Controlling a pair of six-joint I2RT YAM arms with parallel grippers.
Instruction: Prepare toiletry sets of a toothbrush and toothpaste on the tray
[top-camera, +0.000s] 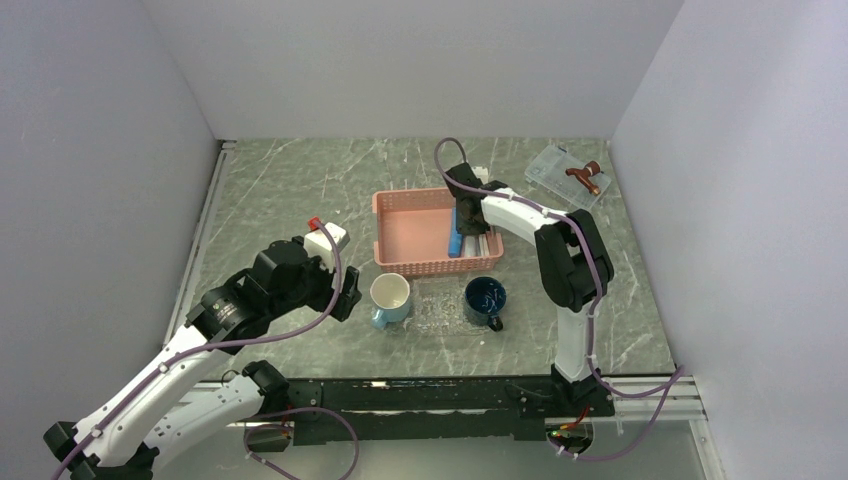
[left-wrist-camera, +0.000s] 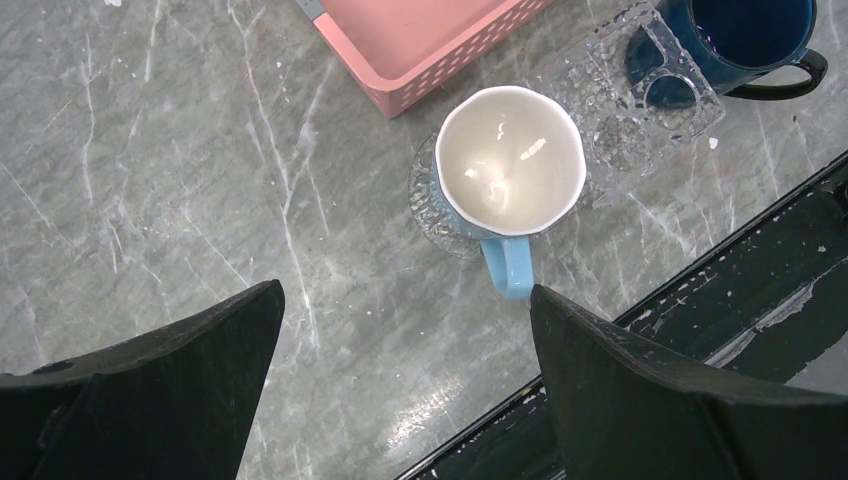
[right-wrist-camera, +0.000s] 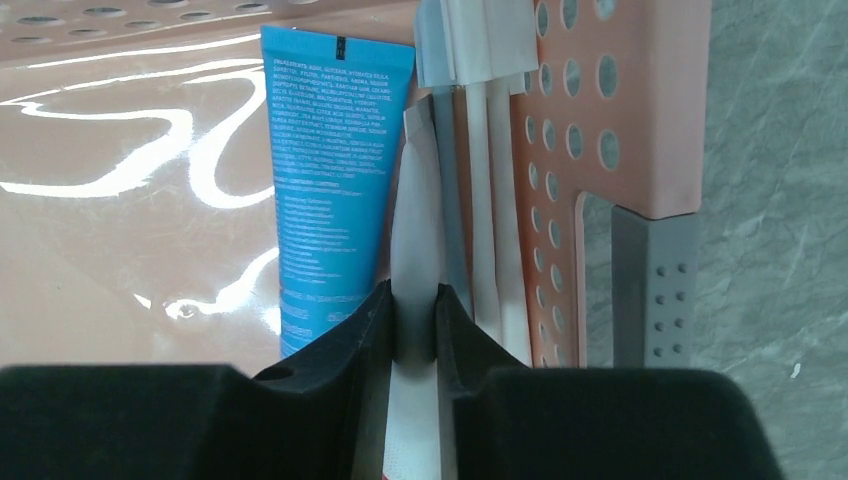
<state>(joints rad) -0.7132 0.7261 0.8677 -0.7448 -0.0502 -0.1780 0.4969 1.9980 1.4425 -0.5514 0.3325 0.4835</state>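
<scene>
Pinching, apparently, a toothpaste tube near basket (right-wrist-camera: 650, 150) wall.

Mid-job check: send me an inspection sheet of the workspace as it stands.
Surface: marbled grey table; no spills seen.
Job's things: toothpaste and toothbrushes lie in the pink basket; one white toothpaste tube sits between the right fingers; the tray holds no set yet.
Clutter: white mug and dark blue mug stand at the tray's ends; clear box at far right with a brown item on it.
Grippers: left gripper open, above the table near the white mug; right gripper shut on the toothpaste tube inside the basket.
Cables: purple cable along each arm; no snag seen.
Surroundings: plain walls; nothing else seen.
</scene>
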